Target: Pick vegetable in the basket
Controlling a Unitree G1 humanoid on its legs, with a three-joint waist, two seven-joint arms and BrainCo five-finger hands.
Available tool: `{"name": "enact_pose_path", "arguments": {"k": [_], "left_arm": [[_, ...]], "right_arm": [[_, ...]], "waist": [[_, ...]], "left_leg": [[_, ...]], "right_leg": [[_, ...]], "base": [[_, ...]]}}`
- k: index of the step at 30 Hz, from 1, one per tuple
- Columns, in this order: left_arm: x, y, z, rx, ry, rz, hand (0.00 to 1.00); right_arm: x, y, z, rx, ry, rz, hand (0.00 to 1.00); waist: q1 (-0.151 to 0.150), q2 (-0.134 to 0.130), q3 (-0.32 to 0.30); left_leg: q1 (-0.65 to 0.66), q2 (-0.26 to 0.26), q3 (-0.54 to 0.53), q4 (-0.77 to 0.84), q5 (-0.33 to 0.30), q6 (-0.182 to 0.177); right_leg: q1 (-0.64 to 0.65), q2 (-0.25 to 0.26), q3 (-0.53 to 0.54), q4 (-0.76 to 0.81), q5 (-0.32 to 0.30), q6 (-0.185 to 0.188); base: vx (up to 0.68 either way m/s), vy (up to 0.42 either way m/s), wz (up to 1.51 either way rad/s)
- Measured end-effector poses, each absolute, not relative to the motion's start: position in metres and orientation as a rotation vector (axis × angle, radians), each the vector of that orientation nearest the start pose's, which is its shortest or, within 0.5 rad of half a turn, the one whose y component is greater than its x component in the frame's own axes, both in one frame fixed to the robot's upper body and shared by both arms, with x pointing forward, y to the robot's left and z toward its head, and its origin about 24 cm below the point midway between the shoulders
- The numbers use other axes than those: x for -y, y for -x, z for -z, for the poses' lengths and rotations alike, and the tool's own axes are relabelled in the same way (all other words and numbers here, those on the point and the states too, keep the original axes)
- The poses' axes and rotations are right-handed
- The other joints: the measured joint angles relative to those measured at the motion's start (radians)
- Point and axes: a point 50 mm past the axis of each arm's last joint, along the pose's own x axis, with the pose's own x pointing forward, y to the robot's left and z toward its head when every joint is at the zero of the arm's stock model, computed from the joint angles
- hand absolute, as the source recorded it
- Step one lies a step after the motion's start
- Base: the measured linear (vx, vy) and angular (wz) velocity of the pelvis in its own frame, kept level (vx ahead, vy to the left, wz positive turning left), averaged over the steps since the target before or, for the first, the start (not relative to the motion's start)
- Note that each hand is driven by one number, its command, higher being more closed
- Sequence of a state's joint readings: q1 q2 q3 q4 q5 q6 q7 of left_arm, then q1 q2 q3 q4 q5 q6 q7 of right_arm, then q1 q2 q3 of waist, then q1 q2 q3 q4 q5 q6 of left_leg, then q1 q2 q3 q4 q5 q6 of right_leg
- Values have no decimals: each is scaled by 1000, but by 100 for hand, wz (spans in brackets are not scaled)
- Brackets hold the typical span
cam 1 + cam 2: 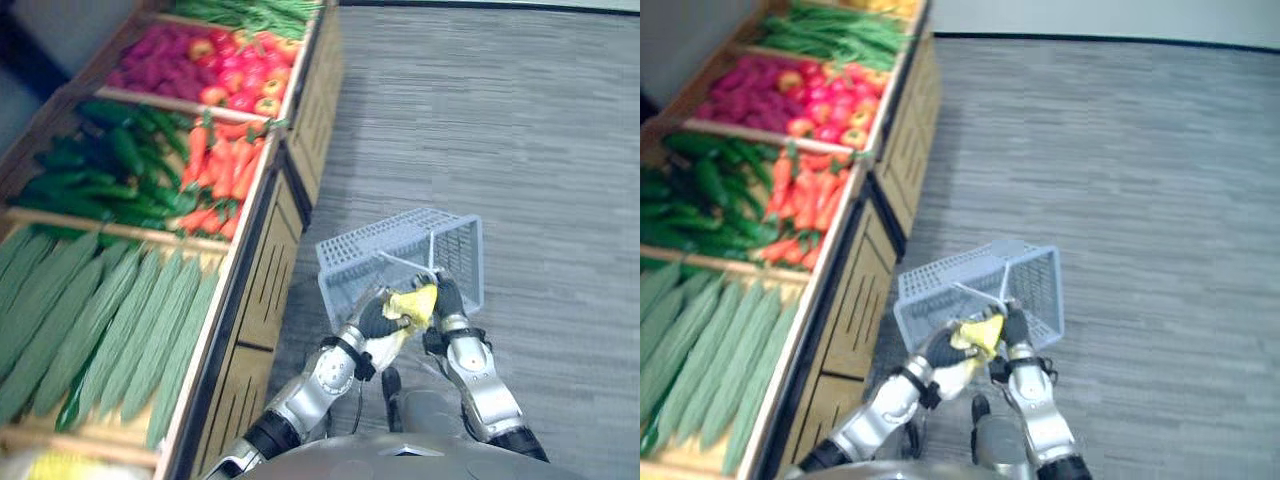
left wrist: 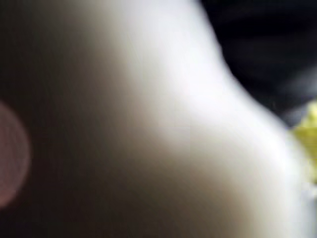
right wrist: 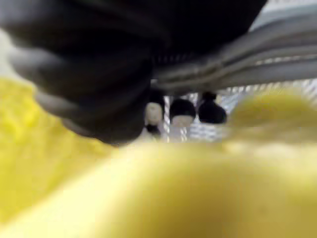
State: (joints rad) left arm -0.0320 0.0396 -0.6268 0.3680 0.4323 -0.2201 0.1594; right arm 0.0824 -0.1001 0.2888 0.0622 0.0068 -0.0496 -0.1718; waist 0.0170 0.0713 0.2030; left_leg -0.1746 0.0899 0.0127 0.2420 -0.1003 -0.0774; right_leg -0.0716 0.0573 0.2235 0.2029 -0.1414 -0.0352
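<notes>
1. The yellow vegetable (image 1: 414, 302) is held clear of the floor in front of the robot. It sits at the near rim of the basket (image 1: 400, 245), between the two hands.
2. The left hand (image 1: 376, 320) is closed on the near end of the yellow vegetable, with its fingers curled round it.
3. The right hand (image 1: 449, 296) is placed at the basket's near rim, beside the handle (image 1: 405, 263). Its fingers (image 3: 183, 111) are seen curled. As the basket hangs tilted above the floor, it is judged to be carried by this hand.
4. The long axis of the yellow vegetable is directed away from the robot, from the left hand toward the basket's opening. The opening lies just beyond the left hand's fingers. Only a short forward move and a release by the left hand are therefore judged to be required.
5. The basket appears empty through its open top and mesh walls.
6. The counter (image 1: 262, 275) stands to the robot's left and is divided into compartments:
   - Yellow-white vegetables are laid nearest, then long pale green gourds (image 1: 100, 320).
   - Dark green vegetables (image 1: 90, 170) come next, with carrots (image 1: 220, 170) beside them.
   - Red and pink produce (image 1: 210, 70) follows.
   - Green beans (image 1: 250, 12), then yellow produce, are at the far end.
</notes>
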Motion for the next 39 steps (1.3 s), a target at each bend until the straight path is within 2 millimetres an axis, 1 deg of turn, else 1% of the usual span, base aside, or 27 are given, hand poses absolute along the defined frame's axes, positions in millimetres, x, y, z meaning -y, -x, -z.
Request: {"name": "enact_pose_path", "arguments": {"k": [1,3,7,8,9,10,11,12,13,14,16,18,20,21,22,23,24,26,28,29,31,32,34,35,36,38,39], "left_arm": [[-19,-204,21,39,-504,588,100],[-22,-214,21,40,-549,591,100],[-33,-219,24,32,-588,571,100],[-36,-221,30,5,-616,570,0],[-38,-224,38,-38,-661,582,0],[-41,-225,44,-63,-688,581,0],[-43,-224,52,-96,-745,590,0],[-44,-224,55,-103,-768,598,0],[-45,-224,58,-100,-826,618,0],[-45,-223,60,-99,-860,624,0],[-42,-229,55,-72,-890,601,0],[-40,-242,44,-22,-894,563,0],[-41,-260,29,45,-914,494,0],[-42,-264,27,46,-919,485,0],[-47,-268,29,33,-933,469,0],[-50,-268,34,-2,-930,440,0],[-50,-267,37,-16,-933,444,0],[-54,-262,41,-49,-902,422,0],[-57,-257,40,-51,-864,392,0],[-58,-254,37,-38,-833,376,0],[-63,-247,33,-31,-778,335,0],[-68,-242,31,-31,-738,302,0],[-73,-238,23,-8,-678,260,0],[-76,-236,18,2,-631,231,0],[-79,-235,15,9,-620,224,0],[-90,-233,8,18,-574,206,0],[-93,-233,5,22,-557,198,0]], "right_arm": [[109,-227,-11,-93,68,-108,100],[97,-226,-29,-29,0,-163,100],[90,-222,-39,2,-71,-247,100],[87,-219,-41,-5,-125,-302,100],[80,-214,-41,-23,-177,-369,100],[74,-211,-41,-39,-227,-411,100],[60,-203,-40,-73,-308,-495,100],[53,-199,-39,-87,-342,-536,100],[44,-193,-38,-115,-402,-588,100],[47,-193,-36,-122,-400,-601,100],[52,-193,-35,-143,-436,-628,100],[56,-192,-32,-181,-511,-620,100],[55,-191,-29,-216,-597,-619,100],[55,-191,-29,-221,-610,-621,100],[54,-190,-29,-229,-635,-619,100],[58,-191,-28,-232,-626,-620,100],[61,-190,-26,-240,-622,-609,100],[70,-193,-17,-268,-628,-558,100],[79,-194,-4,-312,-620,-501,100],[89,-192,7,-345,-600,-445,100],[109,-189,18,-367,-553,-360,100],[125,-189,23,-373,-535,-281,100],[154,-190,30,-371,-490,-131,100],[175,-191,34,-371,-448,-27,100],[185,-191,36,-367,-436,30,100],[218,-186,46,-383,-368,242,100],[226,-184,48,-391,-349,289,100]], "waist": [[3,-5,1],[1,-37,-5],[19,-76,-26],[17,-86,-29],[7,-98,-26],[-3,-105,-23],[-18,-118,-25],[-27,-128,-25],[-34,-138,-26],[-33,-146,-28],[-32,-138,-22],[-34,-126,-16],[-41,-130,-18],[-39,-134,-21],[-40,-145,-27],[-38,-79,-17],[-40,-57,-19],[-39,-39,-24],[-34,-45,-21],[-23,-49,-18],[-2,-50,-18],[1,-41,-23],[-1,-32,-28],[1,-17,-38],[0,-8,-44],[-16,-21,-62],[-14,-23,-64]], "left_leg": [[15,-3,21,4,-2,0],[40,-31,69,27,-26,42],[134,-62,174,-51,-29,49],[185,-72,201,-96,-29,49],[236,-80,216,-131,-31,51],[264,-83,222,-146,-32,53],[314,-84,226,-173,-41,68],[331,-84,223,-175,-48,79],[347,-84,222,-175,-64,86],[351,-78,212,-175,-73,82],[343,-43,178,-175,-80,74],[338,-5,133,-171,-92,54],[327,24,78,-159,-123,6],[329,31,65,-152,-137,-12],[336,45,43,-134,-167,-51],[343,102,29,-122,-178,-75],[337,122,29,-112,-162,-73],[316,163,-2,-39,-92,-68],[233,192,-50,130,-25,-62],[162,209,-44,249,46,-67],[72,248,63,400,14,-62],[27,261,182,448,-33,-35],[-17,232,367,424,-86,-20],[-35,207,517,346,-55,5],[-34,204,610,312,-55,56],[-2,148,818,195,-88,161],[2,133,831,175,-101,182]], "right_leg": [[16,-10,11,-2,1,13],[39,-56,36,-15,-11,60],[35,-89,64,43,-29,89],[-3,-85,60,151,-50,134],[-52,-79,36,303,-59,189],[-75,-80,17,382,-52,202],[-127,-86,-40,522,-19,245],[-155,-99,-75,586,-3,236],[-203,-133,-138,669,-47,163],[-243,-172,-190,677,-86,134],[-272,-196,-238,567,-107,105],[-271,-205,-221,361,-84,120],[-268,-238,-105,101,23,145],[-265,-250,-76,58,51,152],[-249,-274,-64,19,116,200],[-242,-230,-110,80,124,199],[-246,-213,-128,114,98,200],[-226,-200,-191,199,7,160],[-151,-200,-272,186,-35,132],[-90,-203,-322,149,-42,112],[0,-207,-397,73,-30,80],[58,-210,-444,20,-22,80],[120,-231,-521,-30,-19,87],[137,-239,-577,-40,-19,93],[147,-239,-607,-45,-23,107],[189,-274,-745,-55,-45,149],[201,-276,-772,-59,-48,154]], "base": [[353,317,-76],[309,250,-36],[272,172,-63],[205,93,-53],[191,84,-40],[191,67,-21],[169,45,-9],[219,36,-3],[229,2,6],[223,-19,13],[241,-119,32],[197,-193,57],[295,-366,77],[398,-522,79],[343,-487,56],[394,-556,58],[289,-422,47],[253,-363,78],[318,-424,104],[353,-408,106],[295,-235,91],[285,-95,96],[249,-14,109],[164,61,94],[213,101,147],[244,139,180],[288,146,166]]}}
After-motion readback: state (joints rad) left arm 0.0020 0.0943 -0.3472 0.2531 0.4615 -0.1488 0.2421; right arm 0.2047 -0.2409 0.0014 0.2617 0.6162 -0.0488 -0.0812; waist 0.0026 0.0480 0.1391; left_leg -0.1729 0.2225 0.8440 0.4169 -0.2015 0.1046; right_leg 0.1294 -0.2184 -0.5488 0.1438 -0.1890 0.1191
